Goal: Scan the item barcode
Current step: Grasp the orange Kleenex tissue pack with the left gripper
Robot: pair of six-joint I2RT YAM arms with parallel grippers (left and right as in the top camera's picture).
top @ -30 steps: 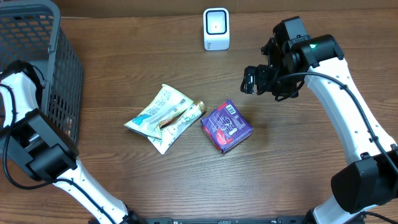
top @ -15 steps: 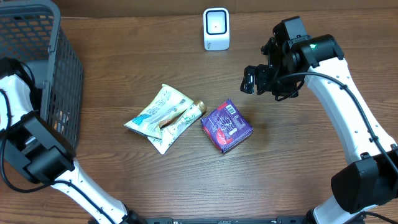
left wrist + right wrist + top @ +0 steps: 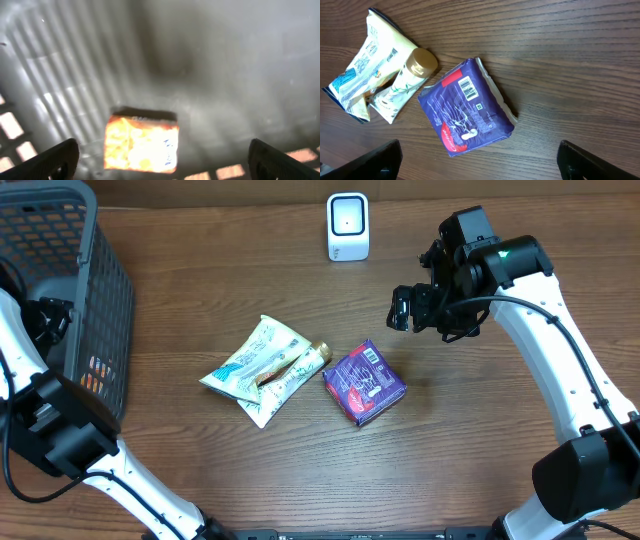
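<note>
In the left wrist view my left gripper (image 3: 167, 165) is open inside the grey basket (image 3: 95, 290). An orange-yellow packet (image 3: 141, 142) lies loose on the basket floor below the fingers, touching neither. From overhead the left gripper (image 3: 52, 318) shows dark in the basket's open top. My right gripper (image 3: 402, 310) hangs open above the table, right of the purple pack (image 3: 364, 383). The right wrist view shows that pack (image 3: 465, 107) with its barcode (image 3: 467, 88) facing up, and the right gripper (image 3: 480, 162) holds nothing. The white scanner (image 3: 348, 226) stands at the back centre.
A white-green pouch (image 3: 255, 360) and a tube with a gold cap (image 3: 295, 367) lie together left of the purple pack. The basket fills the back left corner, with the left arm (image 3: 20, 350) reaching over its wall.
The left jaws have spread wide and the orange-yellow packet now lies free in the basket. The left arm shifted slightly at the basket. The right arm has not moved.
</note>
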